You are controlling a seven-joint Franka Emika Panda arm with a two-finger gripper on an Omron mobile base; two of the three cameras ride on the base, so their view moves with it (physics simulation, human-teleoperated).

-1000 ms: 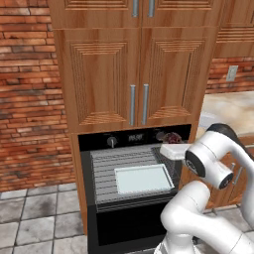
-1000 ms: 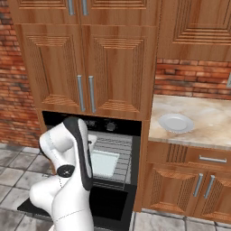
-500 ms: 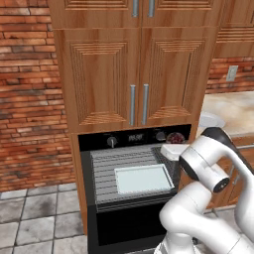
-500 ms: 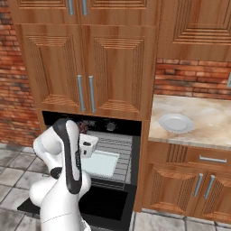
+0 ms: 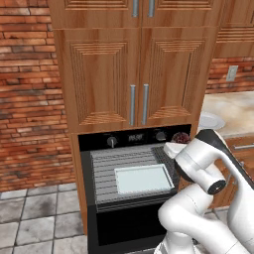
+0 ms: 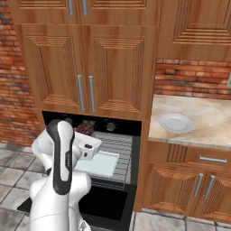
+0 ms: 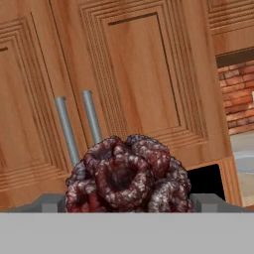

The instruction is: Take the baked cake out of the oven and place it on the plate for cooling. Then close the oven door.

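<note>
Cake [image 7: 130, 176] now farther from cabinet handles [image 7: 77, 126].

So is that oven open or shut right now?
Open. The oven shows its grey ribbed inside, with a pale tray on the rack, and the oven door hangs down in front.

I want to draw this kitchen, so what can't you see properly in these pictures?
- Oven door: right base view, mostly behind the robot's body.
- Tray: right base view, left part behind the arm.
- Oven display: digits too small in both base views.
- Cake: hand view, bottom hidden behind the grey band at the lower edge.
</note>
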